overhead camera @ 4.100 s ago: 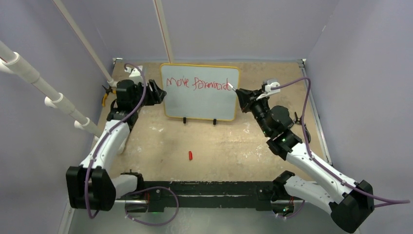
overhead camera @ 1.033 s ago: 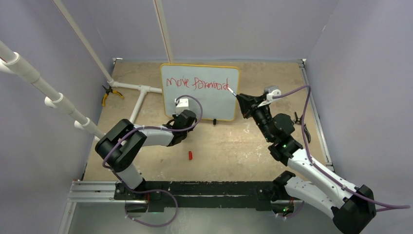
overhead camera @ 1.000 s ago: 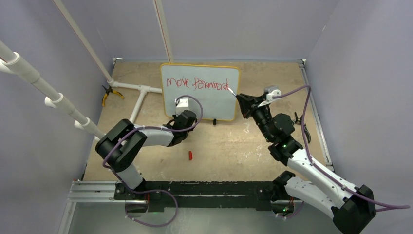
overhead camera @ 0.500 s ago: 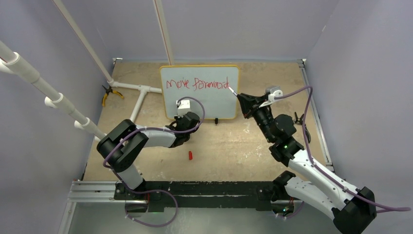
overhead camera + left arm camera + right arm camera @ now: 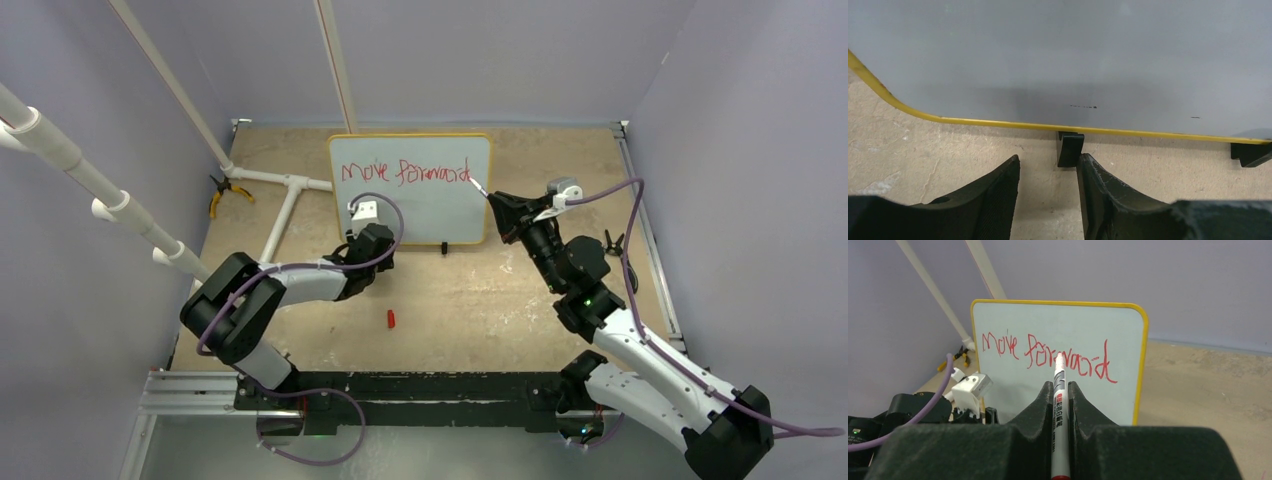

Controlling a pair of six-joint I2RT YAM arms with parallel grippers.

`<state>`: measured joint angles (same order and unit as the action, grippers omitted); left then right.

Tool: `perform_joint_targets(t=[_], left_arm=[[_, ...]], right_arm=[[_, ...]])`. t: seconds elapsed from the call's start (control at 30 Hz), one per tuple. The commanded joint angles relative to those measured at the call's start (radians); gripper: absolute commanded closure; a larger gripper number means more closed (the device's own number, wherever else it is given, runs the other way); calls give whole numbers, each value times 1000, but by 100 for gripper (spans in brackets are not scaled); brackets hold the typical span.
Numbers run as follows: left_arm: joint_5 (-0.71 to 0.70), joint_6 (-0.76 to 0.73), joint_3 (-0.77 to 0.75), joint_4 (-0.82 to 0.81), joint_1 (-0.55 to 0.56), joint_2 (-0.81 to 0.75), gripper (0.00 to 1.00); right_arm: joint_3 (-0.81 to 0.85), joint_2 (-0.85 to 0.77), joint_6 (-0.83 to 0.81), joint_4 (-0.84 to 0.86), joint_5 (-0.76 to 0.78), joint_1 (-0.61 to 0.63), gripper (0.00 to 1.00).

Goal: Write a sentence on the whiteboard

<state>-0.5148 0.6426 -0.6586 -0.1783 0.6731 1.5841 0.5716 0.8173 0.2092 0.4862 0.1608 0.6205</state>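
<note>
Left end effector [image 5: 1048, 167] low over the gritty tan tabletop [image 5: 480, 290], black fingers spread, empty, just short of a black foot [image 5: 1069, 148]. Whiteboard [image 5: 420, 215]: glossy, round-cornered, yellow-rimmed, upright mid far edge. Sentence [image 5: 405, 172]: thin red "Move forward". Right end effector [image 5: 1060, 387] pinching a slim white marker [image 5: 1058, 372], tip by the last letter.

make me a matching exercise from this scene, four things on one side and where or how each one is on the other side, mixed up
Things:
1. marker
2. small red item
3. left gripper
4. red writing

Places or states:
A. open, just in front of the black foot of the whiteboard
B. along the top of the whiteboard
C. clamped in the right gripper
D. lying loose on the table, in front of the whiteboard

Pairs: 1-C, 2-D, 3-A, 4-B
</note>
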Motion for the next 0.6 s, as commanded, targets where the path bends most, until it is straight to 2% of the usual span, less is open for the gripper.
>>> perform_joint_targets(t=[0.0, 0.33, 0.43, 0.57], left_arm=[[50, -35, 6, -50, -41, 1, 54], [104, -82, -30, -125, -43, 71, 54], [103, -96, -50, -133, -44, 91, 58], [88, -115, -65, -133, -42, 105, 71]], right_arm=[[4, -6, 9, 37, -9, -5, 100], [13, 18, 10, 43, -12, -5, 100], [16, 24, 10, 43, -13, -4, 100], [23, 34, 9, 35, -11, -4, 100]])
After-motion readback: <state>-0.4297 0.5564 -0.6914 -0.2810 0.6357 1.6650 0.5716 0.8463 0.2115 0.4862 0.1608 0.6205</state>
